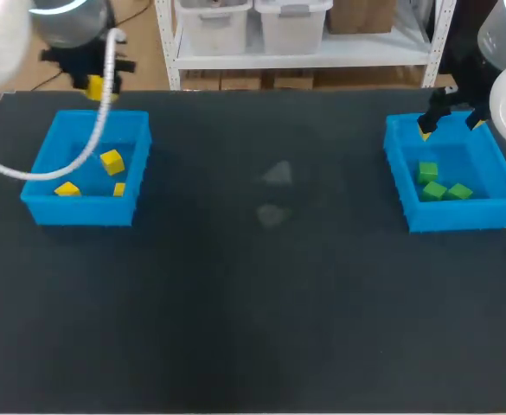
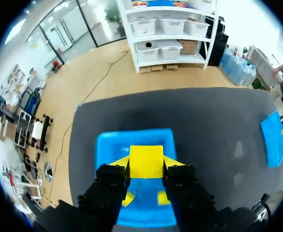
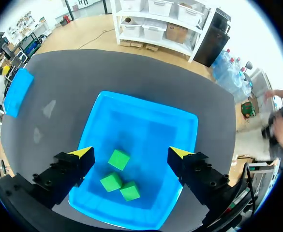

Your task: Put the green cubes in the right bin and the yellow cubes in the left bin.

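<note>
- Left gripper (image 2: 146,166): fingers clamped on a yellow cube (image 2: 146,158), wrist pointing down at a tilt, above the left bin (image 2: 107,145).
- Three loose yellow cubes (image 1: 112,162) lie inside the left bin.
- Right gripper (image 3: 131,153): fingers spread wide, holding nothing, pointing down above the right bin (image 3: 185,130), well apart from the left bin.
- Three green cubes (image 3: 118,159) lie in the right bin.

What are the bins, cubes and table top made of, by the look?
Left bin and right bin: likely moulded plastic, uniform blue, thin walls, faint sheen. Yellow cubes and green cubes: solid colour, crisp edges, matte; painted wood or plastic, cannot tell. Table top: dark, matte, no glare; perhaps a rubber or fabric mat.
</note>
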